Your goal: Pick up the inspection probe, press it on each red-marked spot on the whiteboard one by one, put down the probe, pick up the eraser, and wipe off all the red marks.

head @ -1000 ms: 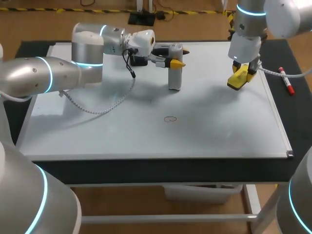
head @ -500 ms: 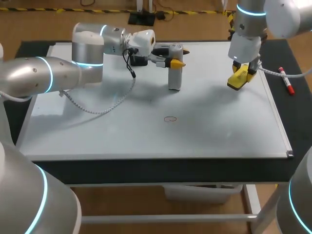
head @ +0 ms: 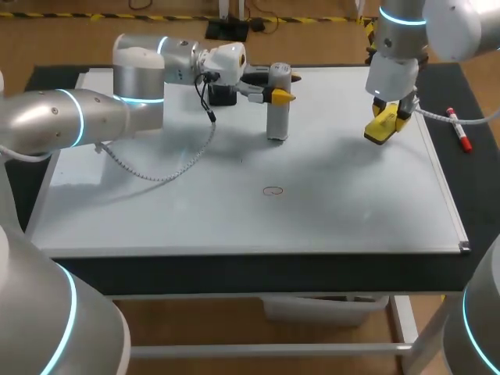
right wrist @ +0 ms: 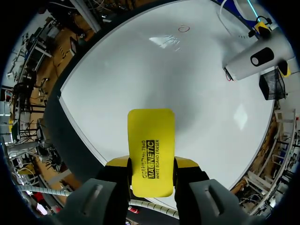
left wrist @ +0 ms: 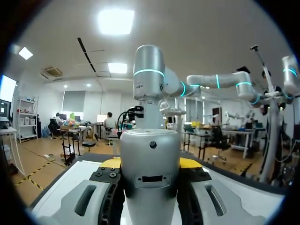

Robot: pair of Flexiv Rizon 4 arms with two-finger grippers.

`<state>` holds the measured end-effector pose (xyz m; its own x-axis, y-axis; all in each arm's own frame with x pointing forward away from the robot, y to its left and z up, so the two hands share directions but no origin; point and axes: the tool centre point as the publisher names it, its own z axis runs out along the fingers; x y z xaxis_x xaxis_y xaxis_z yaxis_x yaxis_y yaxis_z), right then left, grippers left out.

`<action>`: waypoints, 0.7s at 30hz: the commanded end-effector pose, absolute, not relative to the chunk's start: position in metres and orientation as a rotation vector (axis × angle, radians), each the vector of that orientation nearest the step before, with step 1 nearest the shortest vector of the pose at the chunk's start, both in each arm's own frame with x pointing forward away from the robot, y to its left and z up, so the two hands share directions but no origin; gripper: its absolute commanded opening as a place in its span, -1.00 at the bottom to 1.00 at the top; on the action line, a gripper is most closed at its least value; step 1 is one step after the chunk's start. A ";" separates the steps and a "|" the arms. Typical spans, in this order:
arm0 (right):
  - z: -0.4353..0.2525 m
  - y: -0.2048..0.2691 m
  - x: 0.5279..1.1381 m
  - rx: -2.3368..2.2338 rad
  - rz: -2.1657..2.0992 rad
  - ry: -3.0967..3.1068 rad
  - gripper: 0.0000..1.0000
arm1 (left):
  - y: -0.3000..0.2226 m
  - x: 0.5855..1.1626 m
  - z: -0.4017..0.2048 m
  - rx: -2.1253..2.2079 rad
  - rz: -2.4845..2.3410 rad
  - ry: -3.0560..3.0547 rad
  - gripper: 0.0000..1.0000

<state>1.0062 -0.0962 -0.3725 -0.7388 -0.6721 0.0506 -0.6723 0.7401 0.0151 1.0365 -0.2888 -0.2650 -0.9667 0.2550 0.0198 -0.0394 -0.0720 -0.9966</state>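
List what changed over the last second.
The left gripper, shut on the inspection probe, carried it slightly toward the far edge of the whiteboard or upward; I cannot tell which. Unchanged: the right gripper holding the eraser, and the red circle.

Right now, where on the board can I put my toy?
The white board is bare in front, from the small red ring to the near edge. Crowded at the back: left hand holding the silver cylinder probe, right hand holding the yellow eraser.
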 end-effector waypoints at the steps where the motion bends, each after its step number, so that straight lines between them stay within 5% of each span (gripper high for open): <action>1: -0.372 -0.097 1.007 1.115 0.010 -2.878 -1.00 | -0.270 1.031 -0.245 -0.218 2.153 -2.044 -1.00; 21: -0.372 -0.097 1.007 1.115 0.010 -2.878 -1.00 | -0.156 1.051 -0.223 -0.034 2.269 -2.197 -1.00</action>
